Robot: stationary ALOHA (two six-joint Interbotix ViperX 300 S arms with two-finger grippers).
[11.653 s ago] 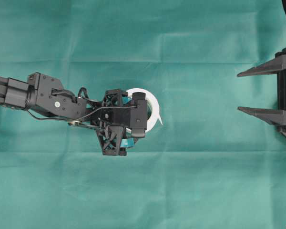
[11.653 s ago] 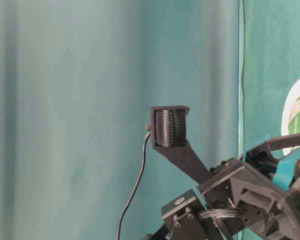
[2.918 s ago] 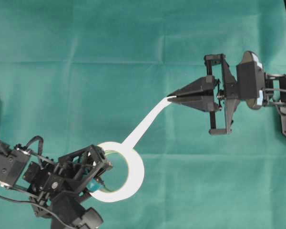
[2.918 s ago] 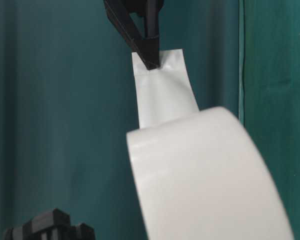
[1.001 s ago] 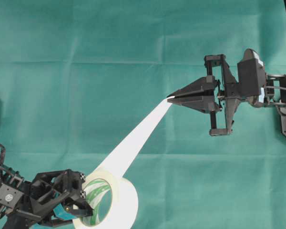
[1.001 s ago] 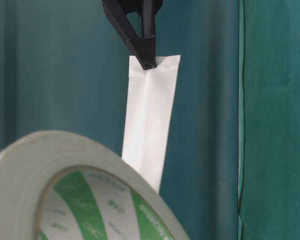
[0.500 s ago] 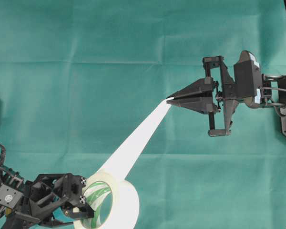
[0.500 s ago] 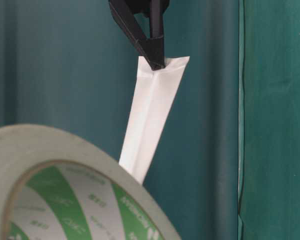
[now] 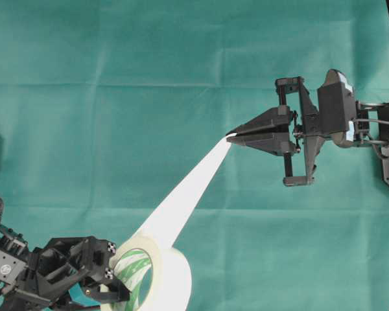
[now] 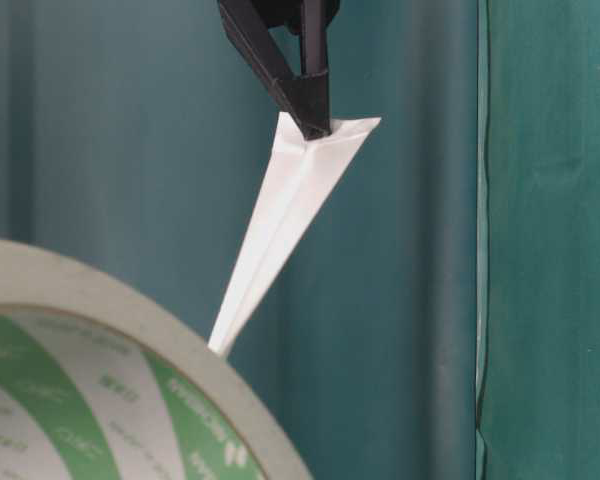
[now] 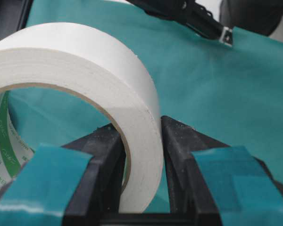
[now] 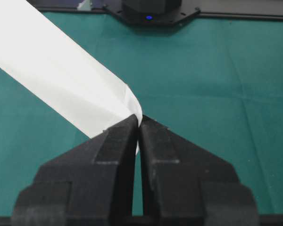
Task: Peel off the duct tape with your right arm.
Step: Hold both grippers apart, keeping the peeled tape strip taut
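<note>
Tape is stretching across the overhead view: the duct tape [image 9: 157, 280] roll is sitting at the lower left edge, tilted so its green-striped core is showing, and the left hand [image 9: 107, 282] is gripping the roll's wall with one finger inside the ring and one outside. A white loose strip [image 9: 188, 191] is running taut from the roll up and to the right, narrowing to the tips of the right hand [image 9: 231, 137], which is closed on the strip's end above the green cloth [image 9: 149, 84] covering the table. The right arm [image 9: 340, 116] is reaching in from the right edge. In the table-level view the roll [image 10: 130, 400] is filling the lower left corner, very near the lens, its green and white core facing the camera, while the strip [image 10: 280, 220] is rising from behind its rim, creased lengthwise and twisted, to the black tips of the right hand [image 10: 315, 118] pinching its top end. In the left wrist view the roll [image 11: 85, 80] is standing on edge between the left hand's teal-padded fingers [image 11: 52, 179], which are pressing on both faces of its wall. In the right wrist view the right hand [image 12: 137, 123] is closing its two black fingers together on the folded end of the strip [image 12: 52, 70], which is leading away to the upper left over the cloth.
</note>
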